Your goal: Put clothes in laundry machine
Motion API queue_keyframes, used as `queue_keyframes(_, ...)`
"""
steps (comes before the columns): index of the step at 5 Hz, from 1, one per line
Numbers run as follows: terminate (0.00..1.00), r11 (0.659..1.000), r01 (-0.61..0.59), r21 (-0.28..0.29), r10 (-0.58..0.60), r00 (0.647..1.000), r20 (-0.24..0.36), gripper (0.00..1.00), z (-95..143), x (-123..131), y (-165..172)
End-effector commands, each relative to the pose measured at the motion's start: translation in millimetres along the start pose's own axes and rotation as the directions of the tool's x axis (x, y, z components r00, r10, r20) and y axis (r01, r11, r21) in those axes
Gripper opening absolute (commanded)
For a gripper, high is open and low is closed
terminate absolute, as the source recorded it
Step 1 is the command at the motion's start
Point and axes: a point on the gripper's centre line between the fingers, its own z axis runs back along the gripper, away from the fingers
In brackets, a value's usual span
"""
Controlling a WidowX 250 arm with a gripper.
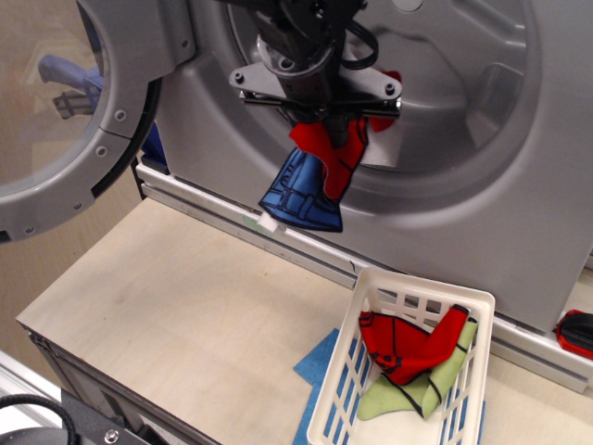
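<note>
The end effector (335,119) is clamped on a bunch of clothes, a red piece (335,153) and a blue denim piece (301,195), hanging limp in front of the laundry machine (482,139) at the lower edge of its drum mouth, above the worktop (185,306). These garments appear light, soft and prone to drape and snag on the drum lip, so a pinch at a gathered fold, as held here, seems soundest. The white basket (371,301) at the near right contains another red piece (408,348) lying on a light green piece (417,394); the drum interior is partly visible.
</note>
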Motion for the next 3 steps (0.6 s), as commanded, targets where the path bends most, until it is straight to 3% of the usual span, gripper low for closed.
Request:
queue_keyframes(1, 0.0, 0.999, -0.039, -0.013, 0.04, 0.996, 0.085, 0.0, -9, 30, -9)
queue_keyframes(3, 0.0, 0.998, -0.067, -0.005, 0.067, 0.992, 0.109, 0.0, -28, 45, -17)
